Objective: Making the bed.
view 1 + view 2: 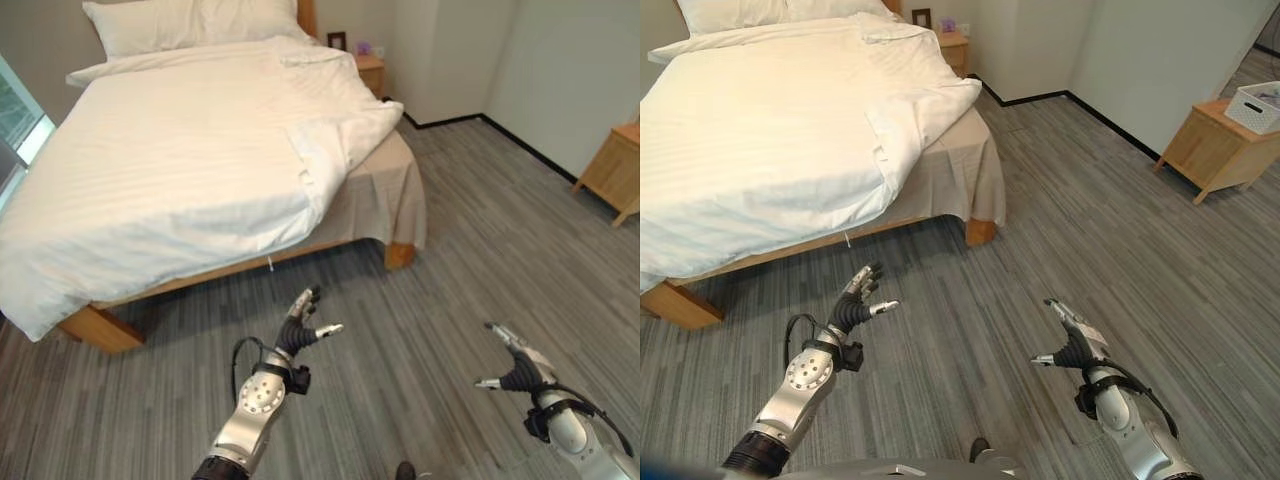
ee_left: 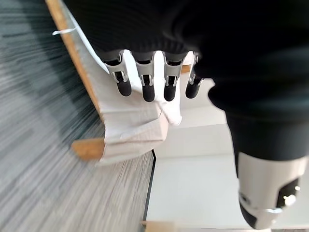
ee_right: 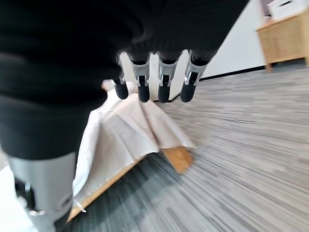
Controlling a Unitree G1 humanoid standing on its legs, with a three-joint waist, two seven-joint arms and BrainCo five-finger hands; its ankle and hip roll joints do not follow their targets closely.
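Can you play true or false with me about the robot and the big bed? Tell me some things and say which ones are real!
1. Both robot hands are holding the blanket. False: the left hand and right hand are open over the floor, touching nothing.
2. The white duvet is folded back at one foot corner. True: the beige sheet shows there.
3. The pillows lie on the floor. False: they sit at the head of the bed.
4. A wooden cabinet stands by the wall, carrying a white basket. True.
5. The bed frame is wooden. True.
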